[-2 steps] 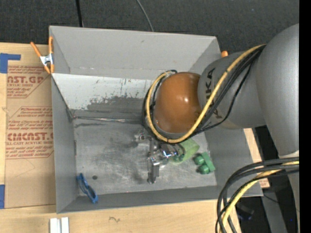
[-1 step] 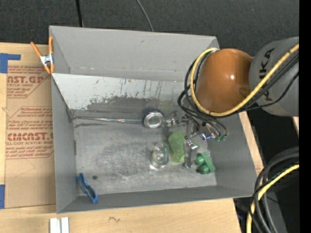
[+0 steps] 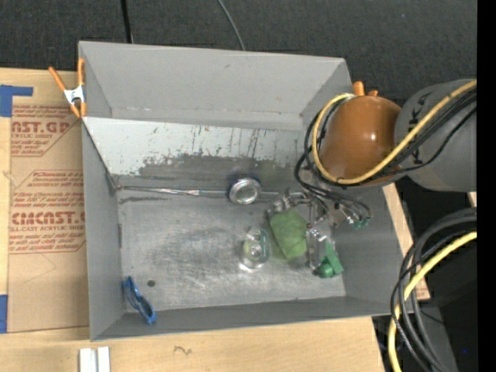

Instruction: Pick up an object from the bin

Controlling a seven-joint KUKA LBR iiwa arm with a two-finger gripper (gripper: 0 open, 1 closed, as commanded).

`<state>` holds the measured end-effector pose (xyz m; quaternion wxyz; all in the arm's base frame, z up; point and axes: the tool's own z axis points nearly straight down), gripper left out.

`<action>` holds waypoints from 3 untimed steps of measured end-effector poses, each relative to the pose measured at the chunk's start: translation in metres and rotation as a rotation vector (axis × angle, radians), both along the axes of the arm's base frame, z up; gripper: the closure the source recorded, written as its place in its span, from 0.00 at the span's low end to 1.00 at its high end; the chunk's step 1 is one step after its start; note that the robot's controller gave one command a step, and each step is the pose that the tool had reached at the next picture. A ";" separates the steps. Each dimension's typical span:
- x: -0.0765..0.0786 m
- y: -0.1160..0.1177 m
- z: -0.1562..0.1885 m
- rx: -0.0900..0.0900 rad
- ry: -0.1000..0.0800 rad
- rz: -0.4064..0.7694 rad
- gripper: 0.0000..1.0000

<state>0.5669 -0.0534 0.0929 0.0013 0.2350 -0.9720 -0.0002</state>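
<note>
My gripper (image 3: pixel 313 237) is low over the bin's right side, below the orange dome on the wrist. A pale green soft lump (image 3: pixel 287 235) lies right against its left side. A darker green small thing (image 3: pixel 331 266) sits just below and right of the gripper. A clear glassy thing (image 3: pixel 253 249) rests on the floor left of the pale green lump. Further up and left lies a round silver ring (image 3: pixel 244 191).
A small blue clip-like thing (image 3: pixel 138 299) lies in the bin's near left corner. The bin's sloped right wall stands close behind the gripper, and cables loop round the wrist.
</note>
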 end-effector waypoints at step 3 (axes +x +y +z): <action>0.019 0.023 0.154 0.001 -0.014 0.158 1.00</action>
